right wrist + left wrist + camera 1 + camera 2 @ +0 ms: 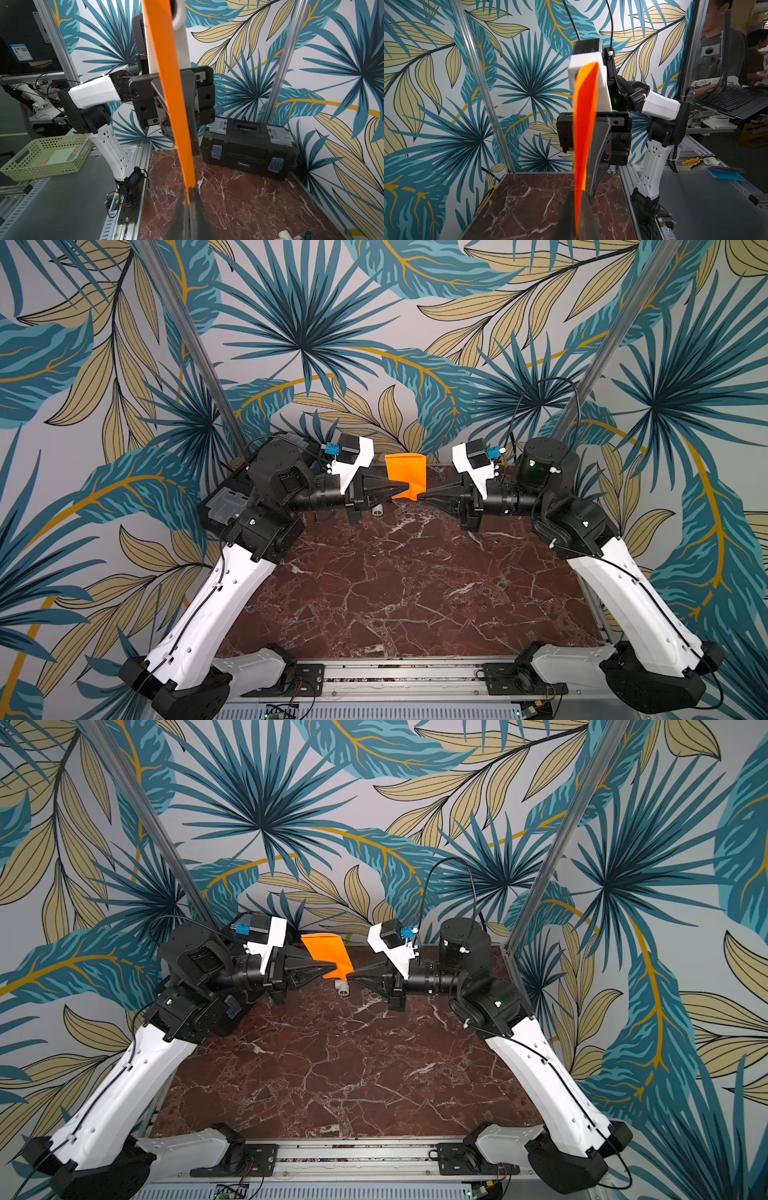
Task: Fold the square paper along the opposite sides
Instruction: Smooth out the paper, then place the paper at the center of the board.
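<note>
Marble table (415, 593) bears black toolbox (245, 149), white pipe fitting (341, 987); square paper (405, 470) aloft

Colour check from my remote seat:
- square paper (405, 472): bright orange, plain, no print
- table (395, 593): dark red-brown marble look, white veins all over
- wall (299, 323): pale grey, teal palm fronds, beige leaves, mustard stems
- arms (208, 605): white shells, black joints
- small plug (331, 448) up on left wrist: blue
- toolbox (249, 145): black, translucent grey latches
- basket (41, 166): pale green, dotted with holes
- pliers (691, 161): yellow and black, far as I can tell
</note>
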You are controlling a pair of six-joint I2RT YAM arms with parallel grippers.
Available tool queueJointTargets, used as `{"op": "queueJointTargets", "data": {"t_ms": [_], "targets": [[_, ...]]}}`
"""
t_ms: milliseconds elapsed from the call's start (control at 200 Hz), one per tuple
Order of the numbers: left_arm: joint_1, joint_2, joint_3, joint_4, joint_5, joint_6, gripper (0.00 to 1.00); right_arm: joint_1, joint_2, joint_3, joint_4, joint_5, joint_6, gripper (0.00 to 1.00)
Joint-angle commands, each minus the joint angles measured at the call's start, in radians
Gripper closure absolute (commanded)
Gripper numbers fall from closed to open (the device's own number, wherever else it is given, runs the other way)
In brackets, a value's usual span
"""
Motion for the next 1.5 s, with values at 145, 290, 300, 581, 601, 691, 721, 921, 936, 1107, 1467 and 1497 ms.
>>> {"op": "queueJointTargets", "data": {"t_ms": [145, 290, 300, 581, 601, 691, 721, 921, 936, 1107, 1467, 1497], "targets": [[0.003, -0.023, 0.006, 0.016, -0.010, 0.009, 1.00, -0.001, -0.026, -0.042, -0.017, 0.028, -0.012, 1.00], [0.003, -0.031, -0.026, 0.017, -0.036, 0.005, 1.00, 0.000, -0.068, -0.084, -0.027, 0.150, 0.003, 0.29], [0.003, -0.034, -0.032, 0.021, -0.040, 0.003, 1.00, -0.001, -0.074, -0.092, -0.026, 0.165, 0.005, 0.24], [-0.014, -0.116, -0.489, 0.249, -0.181, -0.218, 1.00, 0.000, -0.417, -0.581, 0.056, 0.831, 0.163, 0.00], [-0.021, -0.111, -0.520, 0.259, -0.188, -0.238, 1.00, 0.000, -0.434, -0.607, 0.046, 0.860, 0.172, 0.00], [-0.071, -0.075, -0.675, 0.314, -0.251, -0.335, 1.00, 0.000, -0.502, -0.701, -0.005, 0.926, 0.216, 0.00], [-0.090, -0.055, -0.721, 0.346, -0.264, -0.371, 1.00, 0.000, -0.521, -0.728, -0.021, 0.934, 0.232, 0.00], [-0.161, 0.138, -0.954, 0.632, -0.277, -0.669, 1.00, 0.000, -0.577, -0.857, -0.042, 0.949, 0.295, 0.00], [-0.163, 0.147, -0.963, 0.638, -0.286, -0.684, 1.00, 0.000, -0.576, -0.860, -0.043, 0.949, 0.297, 0.00], [-0.171, 0.256, -1.012, 0.644, -0.320, -0.763, 1.00, -0.001, -0.551, -0.872, -0.046, 0.937, 0.304, 0.00], [-0.174, 0.415, -0.973, 0.365, -0.490, -0.725, 0.91, -0.002, -0.541, -0.865, -0.049, 0.925, 0.288, 0.00], [-0.174, 0.416, -0.969, 0.339, -0.504, -0.717, 0.84, -0.002, -0.541, -0.866, -0.049, 0.923, 0.287, 0.00]]}}
